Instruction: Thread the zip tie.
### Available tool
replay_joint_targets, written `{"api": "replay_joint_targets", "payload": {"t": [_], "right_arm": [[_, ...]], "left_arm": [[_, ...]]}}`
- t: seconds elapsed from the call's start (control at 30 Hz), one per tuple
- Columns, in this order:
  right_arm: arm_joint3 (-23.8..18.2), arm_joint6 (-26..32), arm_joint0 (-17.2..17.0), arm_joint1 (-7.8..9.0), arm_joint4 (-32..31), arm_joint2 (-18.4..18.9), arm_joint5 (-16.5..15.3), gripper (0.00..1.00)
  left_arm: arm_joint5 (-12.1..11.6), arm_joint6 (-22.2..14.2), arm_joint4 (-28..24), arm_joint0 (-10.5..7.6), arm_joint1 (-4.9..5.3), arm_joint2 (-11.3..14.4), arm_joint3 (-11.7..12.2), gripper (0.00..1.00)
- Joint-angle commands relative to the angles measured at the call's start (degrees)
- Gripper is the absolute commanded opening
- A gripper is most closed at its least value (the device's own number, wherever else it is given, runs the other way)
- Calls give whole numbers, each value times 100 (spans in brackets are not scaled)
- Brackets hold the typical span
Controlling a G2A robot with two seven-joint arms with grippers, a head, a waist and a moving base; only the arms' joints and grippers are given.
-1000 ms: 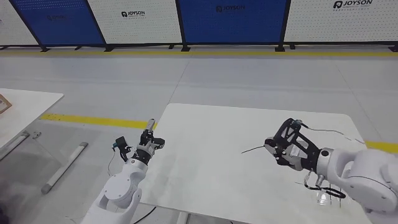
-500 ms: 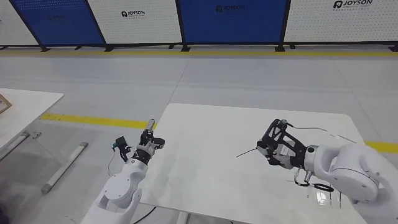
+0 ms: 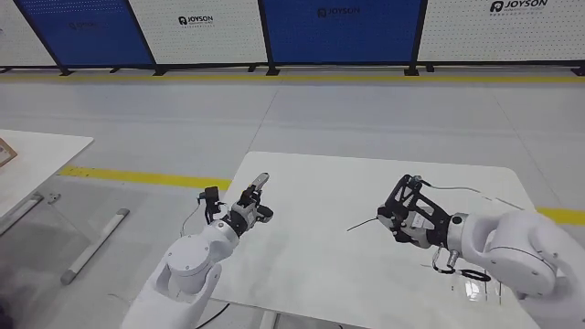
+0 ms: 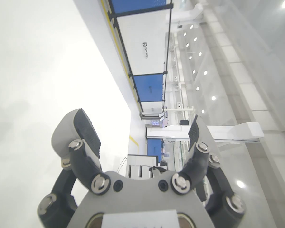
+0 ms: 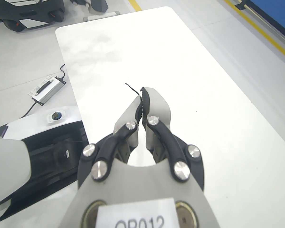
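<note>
Fingers (image 4: 86, 129) of the left gripper (image 3: 260, 181) stand wide apart with nothing between them, and the gripper hangs over the left part of the white table (image 3: 311, 265), close to its near-left edge. Farther right, a thin black zip tie (image 3: 359, 225) sticks out leftward over the tabletop. The right gripper (image 3: 384, 219), over the table's right half, has its fingers pressed together on the tie's other end.
</note>
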Motion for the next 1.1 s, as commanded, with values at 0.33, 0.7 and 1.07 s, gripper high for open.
{"api": "replay_joint_targets", "payload": {"t": [0.33,0.7,1.07], "right_arm": [[0,0,0,0,0,0,0,0],[0,0,0,0,0,0,0,0],[-117,-303,-23,-15,-632,-19,0,0]], "left_arm": [[-25,-92,-32,-57,15,87,143,100],[-25,-92,-32,-57,15,87,143,100],[-25,-925,-450,174,122,-36,26,100]]}}
